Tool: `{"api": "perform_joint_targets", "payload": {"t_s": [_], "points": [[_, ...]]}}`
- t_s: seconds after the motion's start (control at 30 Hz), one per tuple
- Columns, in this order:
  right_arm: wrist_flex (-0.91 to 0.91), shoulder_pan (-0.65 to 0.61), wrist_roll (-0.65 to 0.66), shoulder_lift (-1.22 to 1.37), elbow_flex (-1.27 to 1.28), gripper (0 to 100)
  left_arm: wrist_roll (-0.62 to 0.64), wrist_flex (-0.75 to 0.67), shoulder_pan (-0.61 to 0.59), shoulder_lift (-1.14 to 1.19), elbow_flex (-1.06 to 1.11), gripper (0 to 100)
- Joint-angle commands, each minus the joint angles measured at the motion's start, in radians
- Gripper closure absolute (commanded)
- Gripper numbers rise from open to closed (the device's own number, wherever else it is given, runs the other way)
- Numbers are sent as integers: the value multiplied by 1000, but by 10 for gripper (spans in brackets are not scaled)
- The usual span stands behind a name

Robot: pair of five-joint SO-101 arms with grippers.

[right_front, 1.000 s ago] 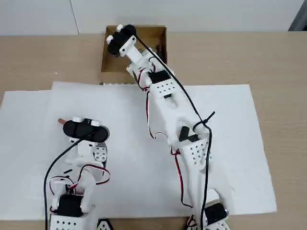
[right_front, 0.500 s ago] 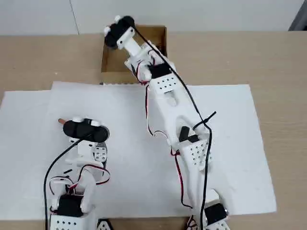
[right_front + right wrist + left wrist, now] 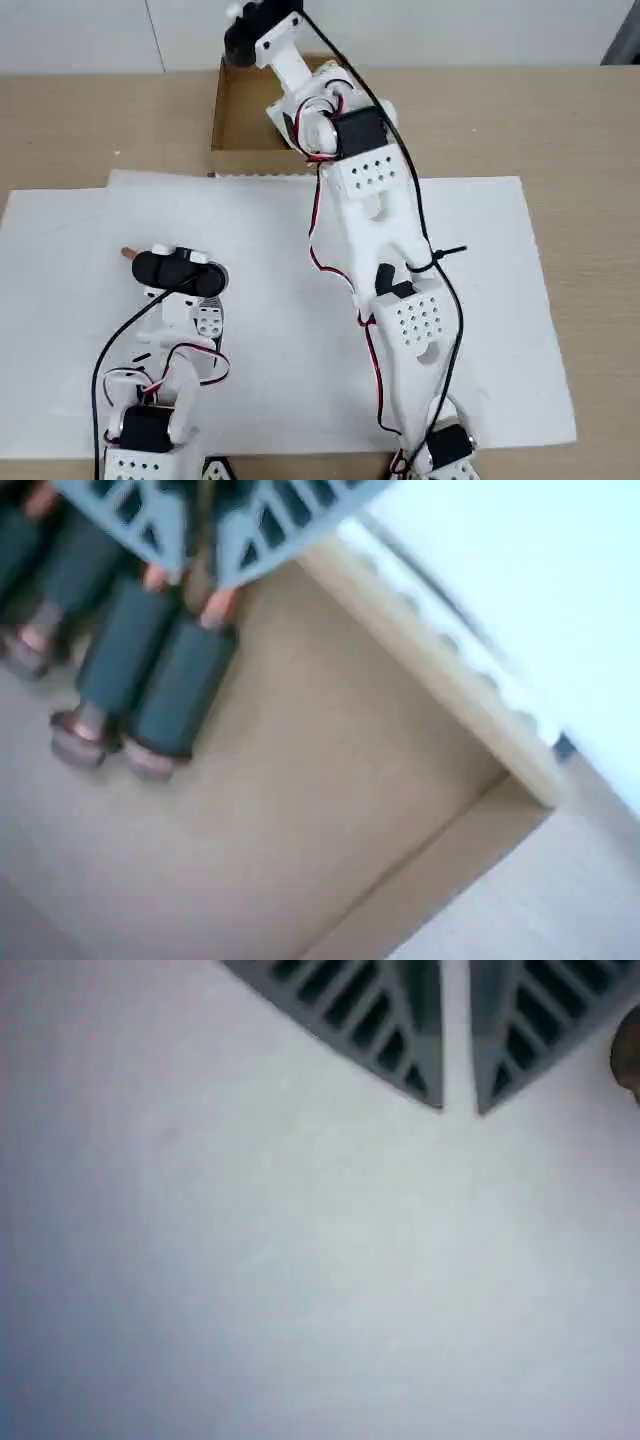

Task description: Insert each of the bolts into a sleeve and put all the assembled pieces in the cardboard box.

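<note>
- Several assembled pieces [image 3: 170, 695] are shown lying side by side on the floor of the cardboard box [image 3: 340, 810], each dark-bodied with a copper end.
- Just above them the right gripper [image 3: 203, 575] is held, its fingers drawn almost together with nothing seen pinched.
- One loose bolt [image 3: 128, 252] is seen on the white paper [image 3: 480, 300], just beside the left gripper [image 3: 460, 1108], whose fingers are likewise pressed close and empty.
- The drop appears done: the right arm is best raised straight up, clear of the box wall, so no piece is dragged out.
- The left fingers must be spread before the bolt is approached and gripped across its shank.
</note>
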Motion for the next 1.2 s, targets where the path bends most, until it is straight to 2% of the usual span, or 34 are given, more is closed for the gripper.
{"api": "perform_joint_targets", "payload": {"t_s": [0.0,0.1,0.23,0.43,0.53,0.9,1.17], "points": [[111,4,-12,-36,-100,997,-2,0,-2,-8,-2,994],[202,12,-41,-102,-97,997,-2,0,-2,-8,-2,994],[222,24,-124,-197,-89,997,-2,0,-2,-8,-2,994],[239,41,-138,-297,-55,996,-2,0,-2,-8,-2,994],[239,56,-144,-380,68,996,-2,-2,-2,-8,-2,994],[229,54,-334,-842,727,995,-2,-2,0,-9,-2,994],[228,54,-489,-990,1026,995,-2,-2,0,-9,-2,994]]}}
